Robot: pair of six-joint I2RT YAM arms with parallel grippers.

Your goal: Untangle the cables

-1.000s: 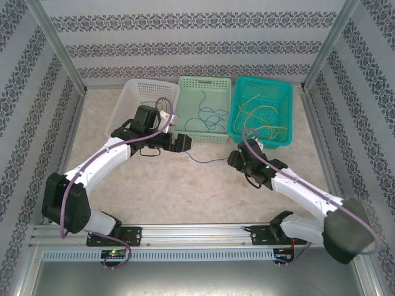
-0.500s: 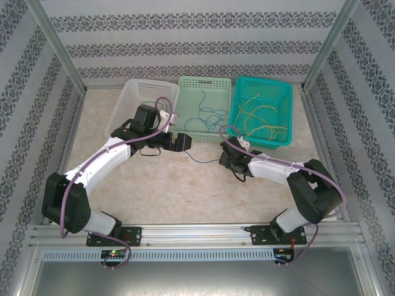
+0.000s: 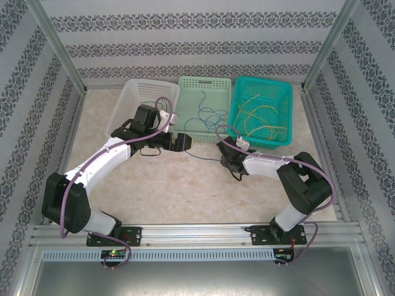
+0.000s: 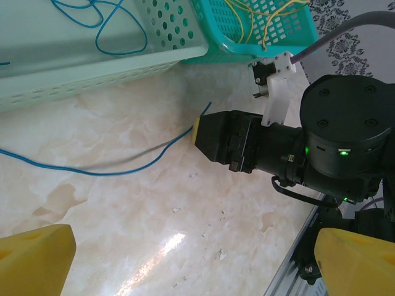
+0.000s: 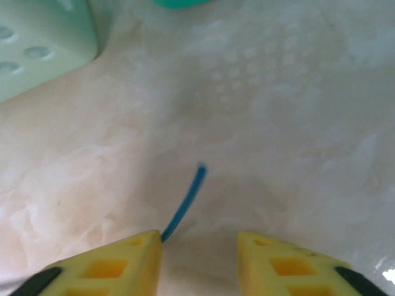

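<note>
At the right end effector (image 5: 199, 253), fingers parted, blue cable (image 5: 185, 203) is cut off; left end effector (image 4: 194, 262) gapes wide.

**Bright, even light; right wrist view out of focus**

Diffuse light fills the overhead view, and shadows are faint. A white glare streak lies on the glossy beige marbled tabletop (image 4: 123, 203) just ahead of the left claw (image 4: 194, 265). Ahead of the right claw (image 5: 199, 259), the thin blue wire (image 5: 185, 206) and the pale green perforated basket (image 5: 37, 49) are blurred.
</note>
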